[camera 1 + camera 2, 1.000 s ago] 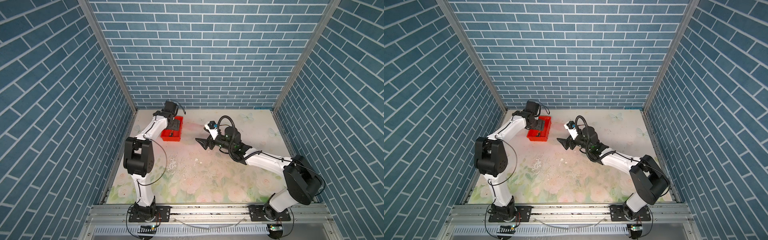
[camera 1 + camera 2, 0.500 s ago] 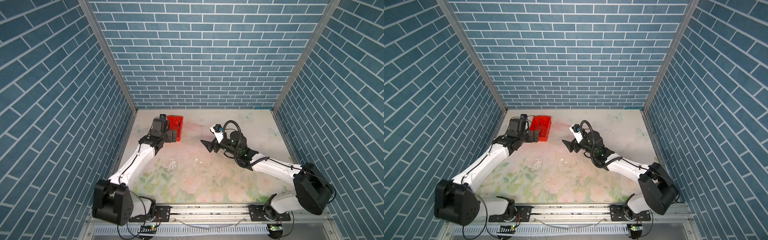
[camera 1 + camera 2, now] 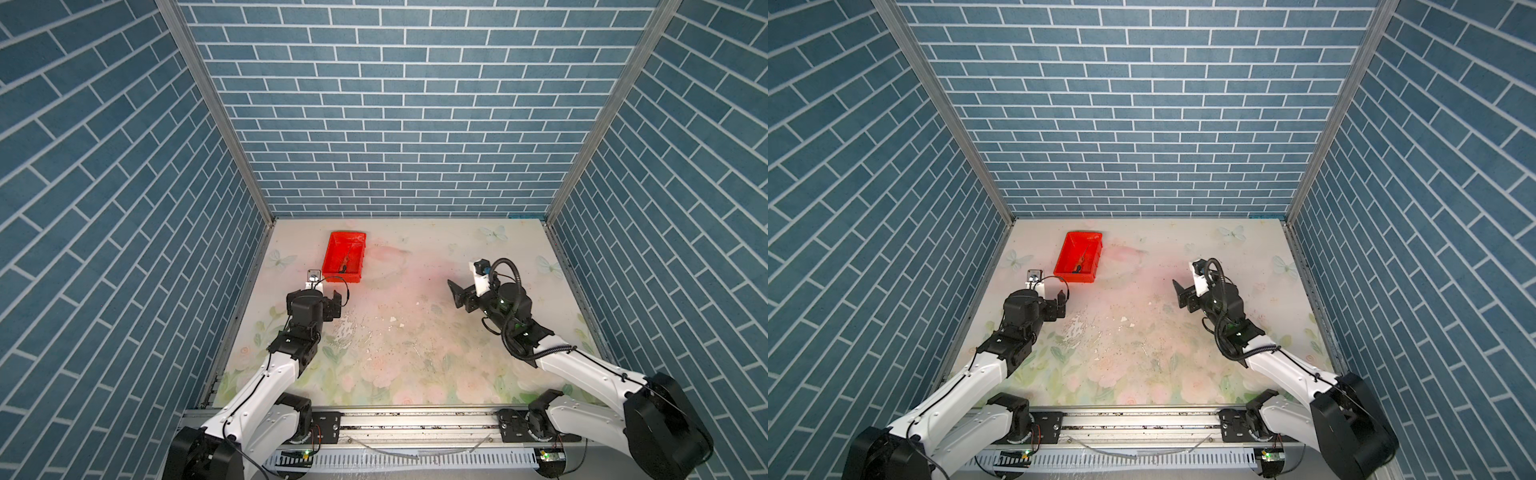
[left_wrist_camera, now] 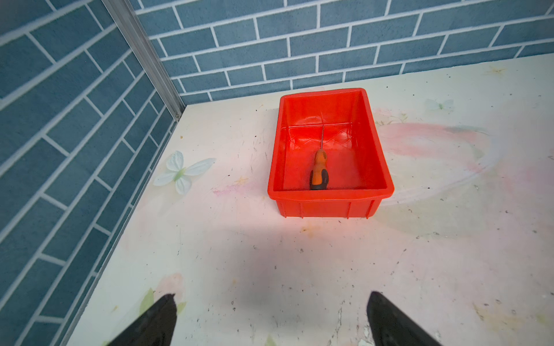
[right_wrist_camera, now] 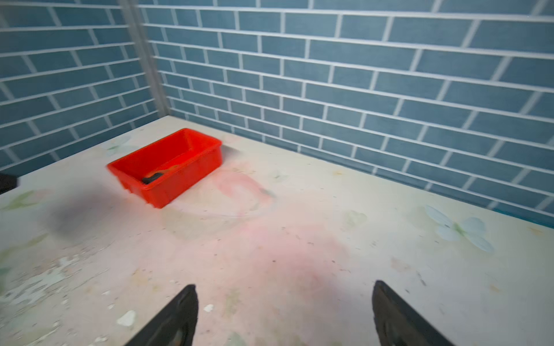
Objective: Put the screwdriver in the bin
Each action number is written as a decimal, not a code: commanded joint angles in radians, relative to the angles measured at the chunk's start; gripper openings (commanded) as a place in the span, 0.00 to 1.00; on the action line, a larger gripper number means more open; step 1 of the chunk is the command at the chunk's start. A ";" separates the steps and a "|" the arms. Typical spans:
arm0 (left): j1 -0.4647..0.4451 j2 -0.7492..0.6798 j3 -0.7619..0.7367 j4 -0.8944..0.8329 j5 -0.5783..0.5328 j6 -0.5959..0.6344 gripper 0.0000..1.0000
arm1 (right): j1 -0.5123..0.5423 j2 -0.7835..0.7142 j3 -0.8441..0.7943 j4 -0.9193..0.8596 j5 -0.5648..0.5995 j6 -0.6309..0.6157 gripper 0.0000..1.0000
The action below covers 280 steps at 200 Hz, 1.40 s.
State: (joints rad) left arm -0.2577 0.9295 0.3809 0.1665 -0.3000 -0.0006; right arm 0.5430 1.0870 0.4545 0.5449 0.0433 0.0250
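Left pincer (image 4: 271, 296) and right pincer (image 5: 284, 284) are held wide open, empty; nearer the left, the screwdriver (image 4: 319, 176) is laid inside the bin (image 4: 329, 195), mid-frame, shaft pointing away.

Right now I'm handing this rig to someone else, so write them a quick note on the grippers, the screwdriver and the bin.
Left gripper: open, empty, over the table, short of the bin.
Right gripper: open, empty, farther from the bin.
Screwdriver: lying flat inside the bin, handle end by a short wall.
Done: screwdriver is in the bin.
Left: nothing on the task itself; probably just park the arms.
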 commanded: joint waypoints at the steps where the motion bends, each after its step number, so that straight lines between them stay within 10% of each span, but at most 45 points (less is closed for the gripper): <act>1: -0.003 0.011 -0.044 0.196 -0.029 0.063 1.00 | -0.075 -0.086 -0.058 -0.036 0.089 -0.046 0.90; 63: 0.022 0.242 -0.135 0.553 -0.018 0.180 1.00 | -0.316 -0.076 -0.164 -0.023 0.230 -0.125 0.91; 164: 0.200 0.617 -0.062 0.863 0.160 0.082 1.00 | -0.544 0.438 -0.127 0.421 0.008 -0.017 0.90; 280: 0.213 0.602 -0.006 0.726 0.159 0.062 1.00 | -0.589 0.452 -0.046 0.290 -0.045 0.021 0.85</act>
State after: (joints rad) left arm -0.0502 1.5291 0.3660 0.8948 -0.1513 0.0696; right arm -0.0406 1.5341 0.3824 0.8375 0.0097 0.0296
